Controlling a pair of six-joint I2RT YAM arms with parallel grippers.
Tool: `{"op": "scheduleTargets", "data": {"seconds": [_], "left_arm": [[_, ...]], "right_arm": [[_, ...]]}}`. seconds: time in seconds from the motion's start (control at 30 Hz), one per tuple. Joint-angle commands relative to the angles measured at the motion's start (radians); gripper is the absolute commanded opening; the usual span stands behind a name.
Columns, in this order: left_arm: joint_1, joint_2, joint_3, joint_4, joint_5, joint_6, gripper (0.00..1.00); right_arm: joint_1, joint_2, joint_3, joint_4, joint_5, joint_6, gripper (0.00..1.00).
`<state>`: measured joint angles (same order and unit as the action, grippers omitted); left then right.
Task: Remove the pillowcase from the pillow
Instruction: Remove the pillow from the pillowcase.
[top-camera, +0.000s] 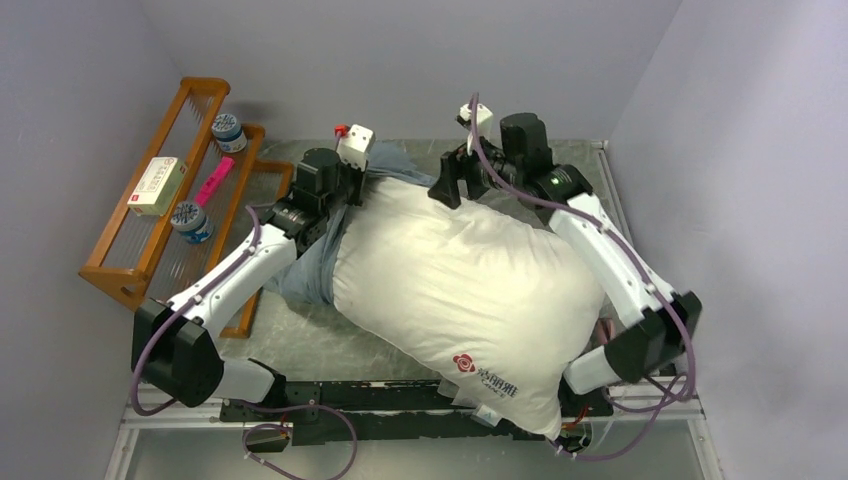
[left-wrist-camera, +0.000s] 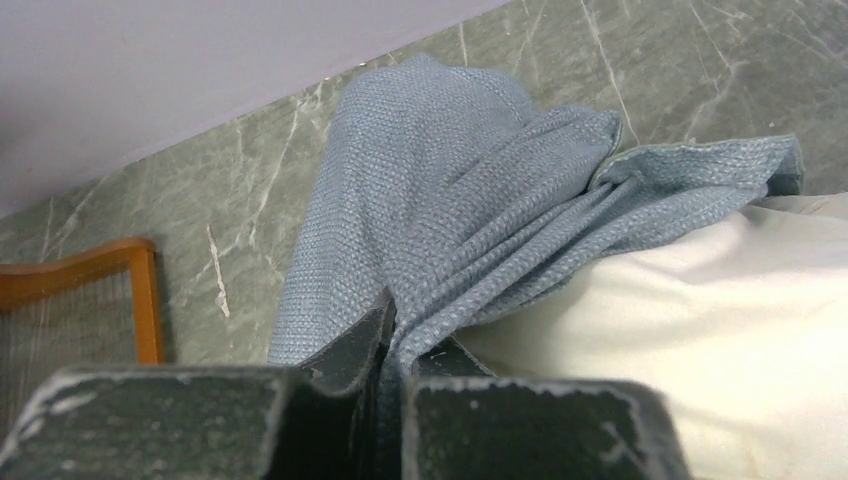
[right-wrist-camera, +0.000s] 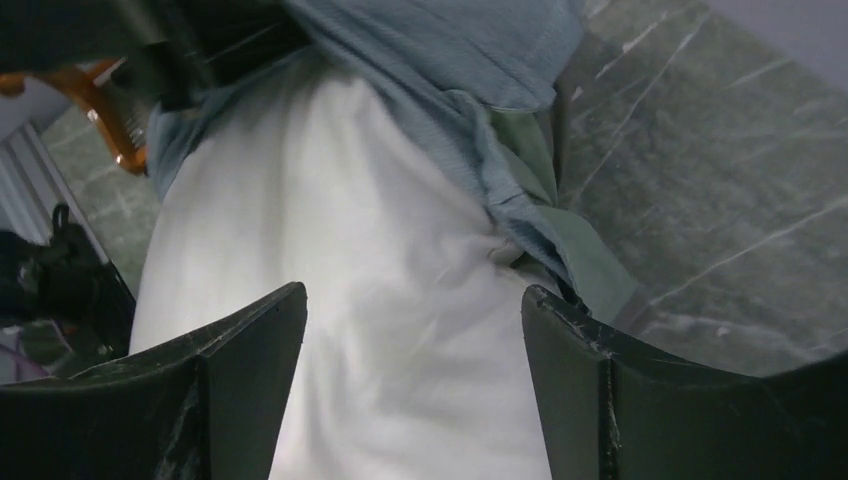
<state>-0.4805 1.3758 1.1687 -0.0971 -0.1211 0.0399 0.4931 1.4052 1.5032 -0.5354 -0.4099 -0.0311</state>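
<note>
The white pillow (top-camera: 460, 290) with its red flower logo lies bare across the table, slanting toward the near right. The grey-blue pillowcase (top-camera: 300, 275) is bunched along its far-left side and far end. My left gripper (top-camera: 342, 198) is at the pillow's far-left corner. In the left wrist view my left gripper (left-wrist-camera: 400, 330) is shut on a fold of the pillowcase (left-wrist-camera: 450, 180), with the pillow (left-wrist-camera: 700, 330) to its right. My right gripper (top-camera: 457, 190) hangs at the pillow's far edge. In the right wrist view my right gripper (right-wrist-camera: 412, 310) is open over the pillow (right-wrist-camera: 330, 250), holding nothing. The pillowcase (right-wrist-camera: 450, 50) lies beyond it, a green patch showing.
A wooden rack (top-camera: 150, 235) stands at the far left with two jars (top-camera: 228, 130), a box (top-camera: 157, 185) and a pink item (top-camera: 213, 182). Walls close in behind and on both sides. The marble tabletop (top-camera: 330, 340) shows by the left arm.
</note>
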Motion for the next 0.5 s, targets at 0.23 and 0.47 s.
{"op": "scheduleTargets", "data": {"seconds": [0.23, 0.47], "left_arm": [[0.015, -0.078, -0.025, 0.085, -0.008, -0.005, 0.05], [0.014, -0.077, -0.039, 0.089, -0.007, 0.011, 0.05]], "right_arm": [[-0.036, 0.27, 0.109, -0.042, -0.188, 0.247, 0.91], [0.011, 0.348, 0.095, -0.144, -0.36, 0.126, 0.84]]}}
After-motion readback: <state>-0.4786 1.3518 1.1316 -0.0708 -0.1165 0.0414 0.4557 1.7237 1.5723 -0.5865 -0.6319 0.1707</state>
